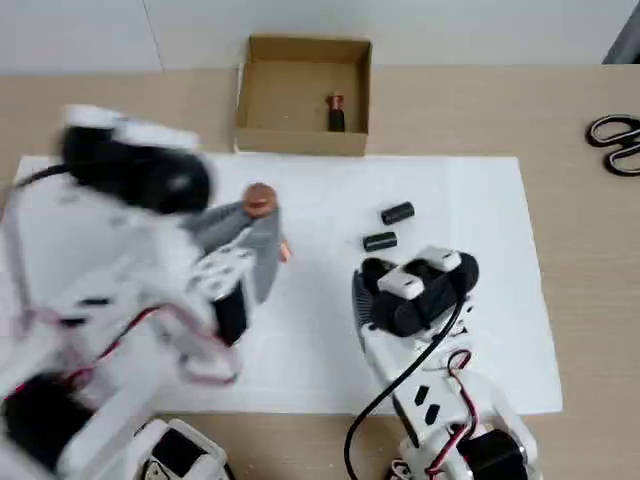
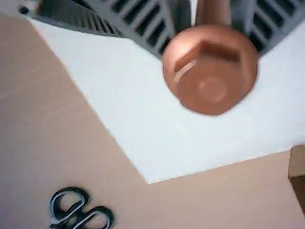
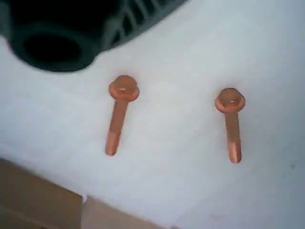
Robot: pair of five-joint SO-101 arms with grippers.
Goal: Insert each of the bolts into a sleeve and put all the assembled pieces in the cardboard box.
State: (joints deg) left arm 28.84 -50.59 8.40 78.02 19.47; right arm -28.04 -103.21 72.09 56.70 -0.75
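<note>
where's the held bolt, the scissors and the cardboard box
held bolt (image 2: 209,71), left wrist view, on its head
scissors (image 1: 617,147), high view, where handle loops meet
cardboard box (image 1: 300,142), high view, on its front wall

The tan table (image 1: 590,250) carries a white sheet (image 1: 300,330), a cardboard box (image 1: 300,141) and scissors (image 1: 612,146).

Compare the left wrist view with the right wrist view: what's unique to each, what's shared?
Left wrist only: a bolt clamped in the left gripper, and scissors on the table. Right wrist only: a black sleeve in the right gripper and two loose bolts lying flat. Both: the white sheet.
</note>
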